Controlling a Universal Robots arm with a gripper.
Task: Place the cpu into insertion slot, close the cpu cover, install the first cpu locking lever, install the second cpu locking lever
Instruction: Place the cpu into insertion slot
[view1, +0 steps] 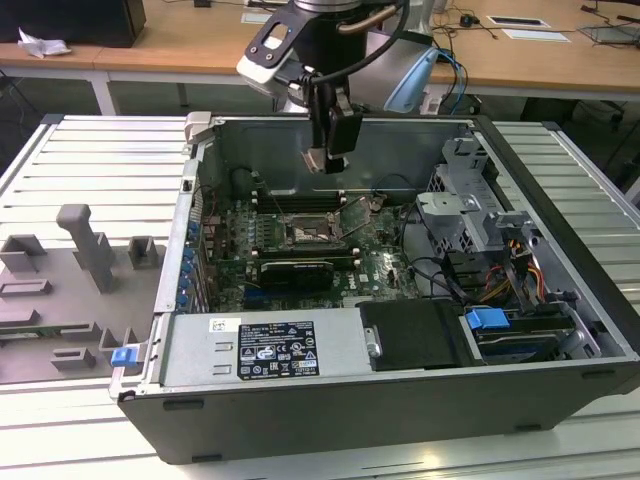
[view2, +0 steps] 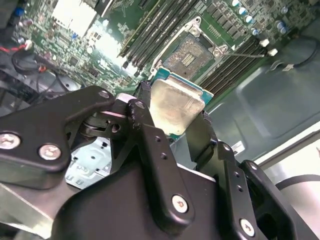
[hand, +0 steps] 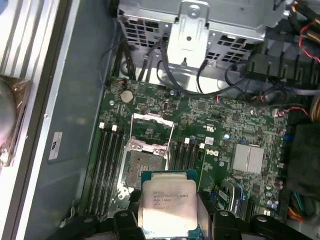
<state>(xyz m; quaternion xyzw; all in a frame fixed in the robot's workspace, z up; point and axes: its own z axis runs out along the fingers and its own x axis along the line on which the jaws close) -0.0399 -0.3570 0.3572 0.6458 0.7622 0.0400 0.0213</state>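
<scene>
You are holding the cpu (hand: 167, 207) in the gripper (view2: 172, 106), with the jaws closing on its opposite edges. It is hanging above the insertion slot (hand: 140, 167), not touching it. The slot is lying empty and the cpu cover (hand: 151, 131) is standing open just beside it, so none of the four steps is done yet.

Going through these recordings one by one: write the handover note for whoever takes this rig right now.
Gripper: shut on the cpu, which it holds in the air over the motherboard inside the open computer case.
Insertion slot: empty, with the chip clear of it.
The cpu cover: swung open, standing at the slot's far edge.
Done: the cpu is in the grip and is above the board.
Left: seating the cpu, closing the cover, installing both locking levers.
</scene>
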